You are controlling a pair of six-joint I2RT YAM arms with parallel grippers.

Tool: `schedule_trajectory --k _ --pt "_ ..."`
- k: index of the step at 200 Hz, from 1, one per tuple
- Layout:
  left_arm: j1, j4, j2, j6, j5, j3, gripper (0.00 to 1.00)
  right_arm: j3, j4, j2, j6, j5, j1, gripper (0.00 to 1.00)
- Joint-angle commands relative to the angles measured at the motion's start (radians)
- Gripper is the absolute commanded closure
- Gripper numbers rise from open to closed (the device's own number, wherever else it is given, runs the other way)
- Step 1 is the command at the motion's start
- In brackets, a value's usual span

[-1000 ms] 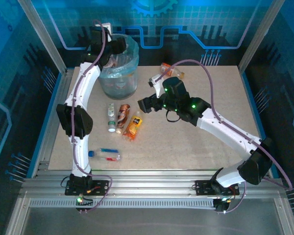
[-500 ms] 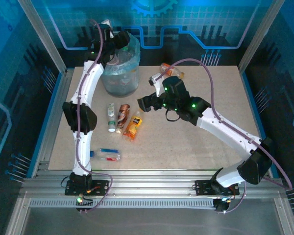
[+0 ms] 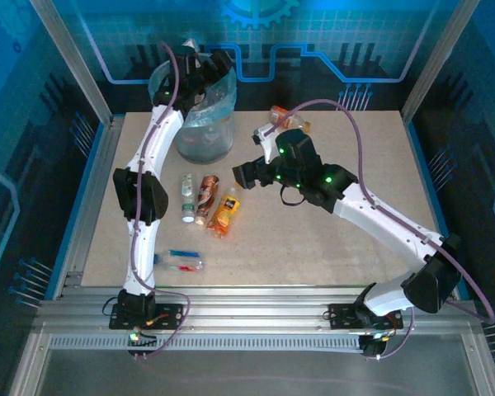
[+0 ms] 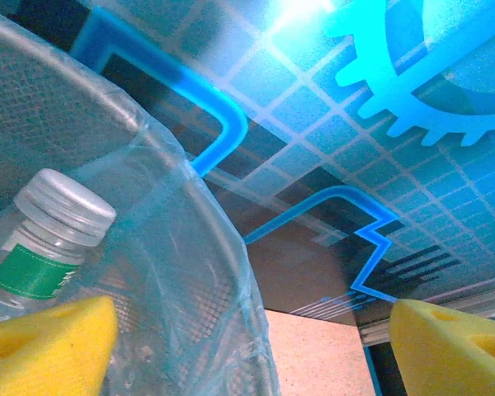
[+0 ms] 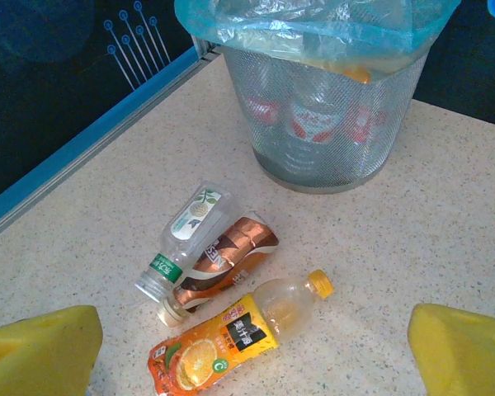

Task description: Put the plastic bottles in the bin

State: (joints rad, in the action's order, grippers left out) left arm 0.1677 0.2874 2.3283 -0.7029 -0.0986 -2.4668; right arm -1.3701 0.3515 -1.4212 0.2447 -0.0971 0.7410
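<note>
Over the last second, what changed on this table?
The left arm swung right and back across the bin rim, fingers open beside a green-labelled bottle. The right arm and the loose bottles stayed put.

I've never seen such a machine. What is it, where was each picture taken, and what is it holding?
Two robot arms, a left arm and a right arm, are bolted to a table. One picture looks down from above; the others come from cameras on each wrist, yellow finger pads at the corners. The left gripper is open at the rim of the bin, a grey-capped bottle beside it. The right gripper, open and empty, hovers near a clear bottle, a brown bottle and an orange bottle. A blue-capped bottle lies nearer the bases.
</note>
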Motion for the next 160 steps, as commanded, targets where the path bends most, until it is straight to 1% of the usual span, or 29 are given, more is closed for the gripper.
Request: schedule_trajectory --k 1,24,39,54,70,78,96,112,131,144,160 --pt "0.007 -0.108 0.002 -0.058 -0.026 -0.023 0.12 0.009 -0.005 0.031 0.02 -0.012 0.009 0.03" --pt "0.008 -0.173 0.0 -0.102 -0.031 -0.077 0.12 -0.001 -0.005 0.029 0.027 -0.005 0.009 0.03" --pt "0.01 -0.199 -0.025 -0.11 -0.051 -0.081 0.12 -0.002 -0.002 0.031 0.027 -0.008 0.009 0.03" --pt "0.01 -0.185 -0.077 -0.078 -0.062 -0.056 0.12 -0.005 0.006 0.031 0.026 -0.021 0.009 0.03" --pt "0.011 -0.157 -0.166 -0.02 -0.061 0.023 0.13 -0.014 0.025 0.018 0.03 -0.046 0.007 0.04" --pt "0.011 -0.143 -0.224 0.022 -0.062 0.081 0.13 -0.028 0.048 0.0 0.035 -0.06 0.006 0.05" --pt "0.024 -0.101 -0.371 0.161 -0.047 0.238 0.13 -0.087 0.13 -0.065 0.061 -0.089 0.008 0.05" --pt "0.052 -0.06 -0.522 0.31 0.003 0.394 0.13 -0.13 0.189 -0.124 0.117 -0.116 0.018 0.05" --pt "0.099 -0.047 -0.714 0.469 0.066 0.633 0.12 -0.148 0.229 -0.194 0.209 -0.141 0.041 0.04" --pt "0.122 -0.037 -0.842 0.537 0.074 0.785 0.11 -0.144 0.228 -0.238 0.266 -0.136 0.069 0.02" --pt "0.133 -0.019 -0.994 0.591 0.071 0.953 0.1 -0.142 0.217 -0.299 0.323 -0.141 0.113 0.0"
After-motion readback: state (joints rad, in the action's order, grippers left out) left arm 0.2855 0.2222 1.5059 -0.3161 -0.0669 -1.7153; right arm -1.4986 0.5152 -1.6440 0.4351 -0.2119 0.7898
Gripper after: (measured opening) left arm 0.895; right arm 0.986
